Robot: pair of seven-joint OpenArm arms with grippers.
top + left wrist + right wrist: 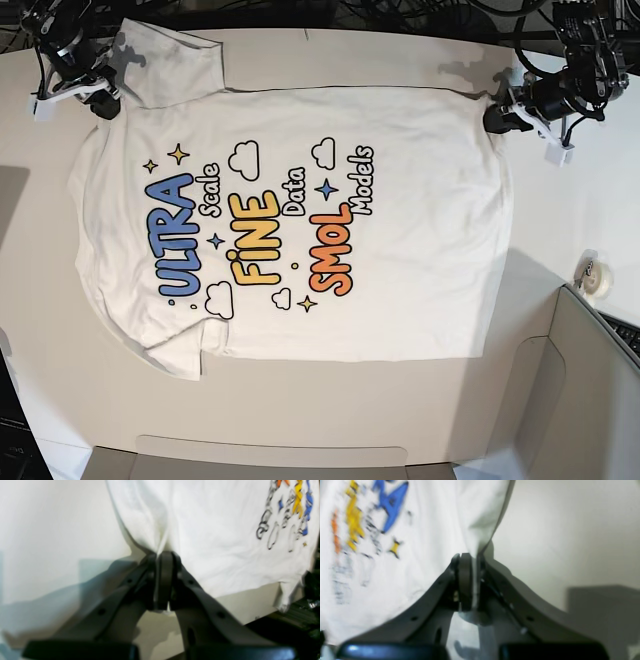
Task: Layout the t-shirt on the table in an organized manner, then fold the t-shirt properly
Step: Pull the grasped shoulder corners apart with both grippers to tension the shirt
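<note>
On the big white table point(560, 210) lies the t-shirt point(420, 250), spread flat with its colorful words facing up. At one far corner, the left gripper point(163, 555) pinches its edge tight. At the other, the right gripper point(468, 556) pinches cloth too.

The t-shirt point(400, 250) front reads "ULTRA Scale FINE Data SMOL Models"

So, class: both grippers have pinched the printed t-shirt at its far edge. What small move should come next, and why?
Probably a short pull apart and outward. The left gripper and right gripper are each shut on the t-shirt, which lies print-up on the table but wrinkled near both pinches.
</note>
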